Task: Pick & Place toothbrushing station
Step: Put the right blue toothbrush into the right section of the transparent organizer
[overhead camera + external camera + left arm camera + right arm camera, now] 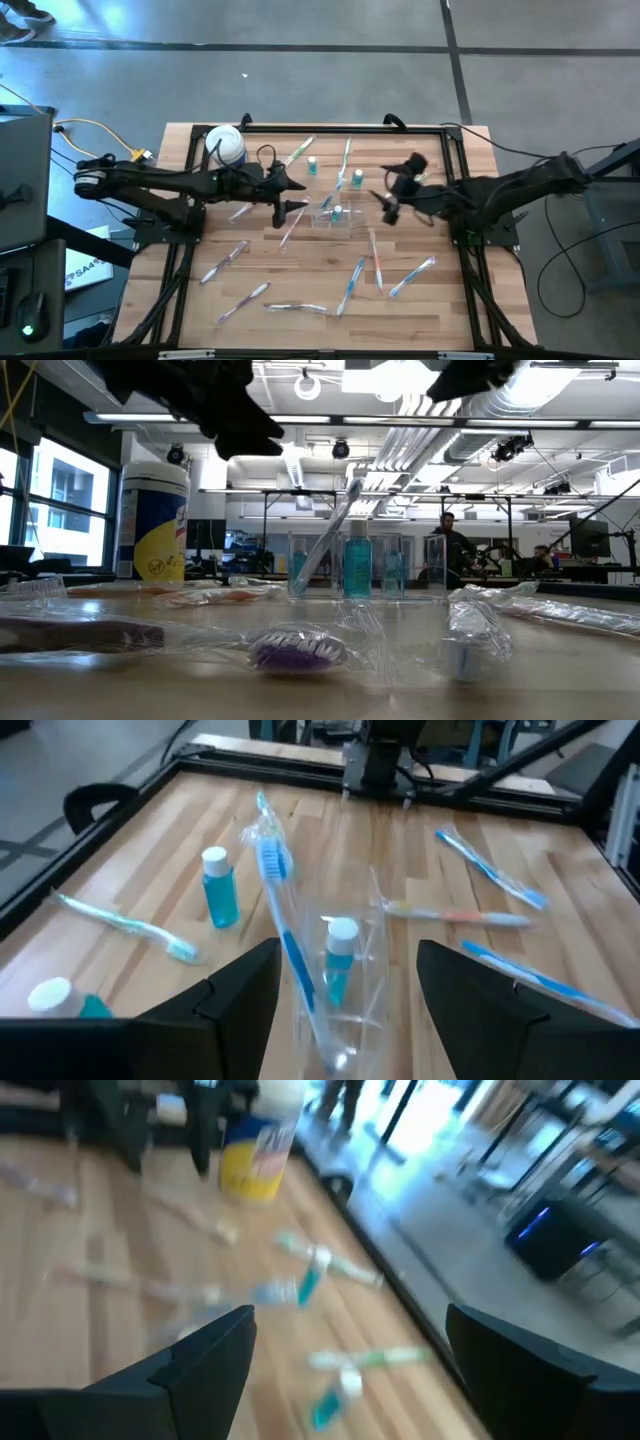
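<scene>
The toothbrushing station [335,216] is a clear boxy holder standing on its base near the table's middle. It holds a blue toothbrush [285,910] that leans in it and a small blue bottle with a white cap [340,955]. The low view shows the station [365,565] upright. My left gripper [299,195] hangs just left of it and is open. In the left wrist view its fingers [240,995] stand apart on either side of the holder without touching it. My right gripper [389,204] hovers to the holder's right, open, with nothing between its fingers [205,1360].
A white tub with a yellow label [225,146] stands at the far left. Two small blue bottles [312,167] [357,180] stand behind the holder. Several wrapped toothbrushes [350,285] lie over the near half. A black frame rail [330,128] borders the table.
</scene>
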Controlling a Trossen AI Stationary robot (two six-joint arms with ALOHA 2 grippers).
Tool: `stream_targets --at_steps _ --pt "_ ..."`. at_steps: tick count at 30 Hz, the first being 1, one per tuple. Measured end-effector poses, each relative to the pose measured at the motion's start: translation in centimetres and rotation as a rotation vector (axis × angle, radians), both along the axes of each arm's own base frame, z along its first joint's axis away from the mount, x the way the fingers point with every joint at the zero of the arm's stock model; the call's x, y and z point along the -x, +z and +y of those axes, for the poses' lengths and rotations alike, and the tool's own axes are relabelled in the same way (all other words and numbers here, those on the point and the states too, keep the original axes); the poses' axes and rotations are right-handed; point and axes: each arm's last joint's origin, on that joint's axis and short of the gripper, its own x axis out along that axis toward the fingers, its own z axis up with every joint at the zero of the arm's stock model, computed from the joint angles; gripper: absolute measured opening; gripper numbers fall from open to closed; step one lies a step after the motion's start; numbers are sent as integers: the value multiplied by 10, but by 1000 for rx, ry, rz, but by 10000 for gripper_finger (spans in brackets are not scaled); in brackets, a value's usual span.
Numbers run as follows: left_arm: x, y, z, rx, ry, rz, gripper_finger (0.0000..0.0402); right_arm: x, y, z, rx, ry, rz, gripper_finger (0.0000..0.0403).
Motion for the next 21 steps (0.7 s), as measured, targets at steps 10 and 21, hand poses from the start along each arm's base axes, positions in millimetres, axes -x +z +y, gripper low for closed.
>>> stream_targets --at_steps 10,21 --pt "10 -13 -1 92 21 159 234 44 -14 -30 -256 -114 221 320" --pt "12 -14 -2 112 25 183 234 37 -21 -39 -729 -26 236 320"
